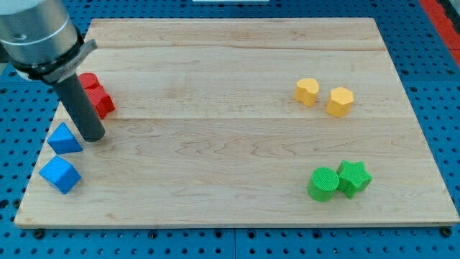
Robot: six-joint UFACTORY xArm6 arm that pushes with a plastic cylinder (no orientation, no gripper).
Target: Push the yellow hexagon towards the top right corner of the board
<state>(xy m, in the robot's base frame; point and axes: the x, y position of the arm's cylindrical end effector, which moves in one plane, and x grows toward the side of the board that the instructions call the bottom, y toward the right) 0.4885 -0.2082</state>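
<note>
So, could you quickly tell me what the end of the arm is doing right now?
My tip: no gripper, holding nothing; it rests beside the blue triangle, far from the yellow hexagon.

Wooden board [230,65] carries red, blue, yellow, green blocks.

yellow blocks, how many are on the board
2, both at the view's right, upper half: a yellow heart and, just right of it, the yellow hexagon. None appear hidden.

On the wooden board [237,144] stand two yellow blocks [307,91], two green blocks [323,183], two blue blocks [60,175] and two red blocks [103,102], eight in all, plus one rod with my tip [92,136].
</note>
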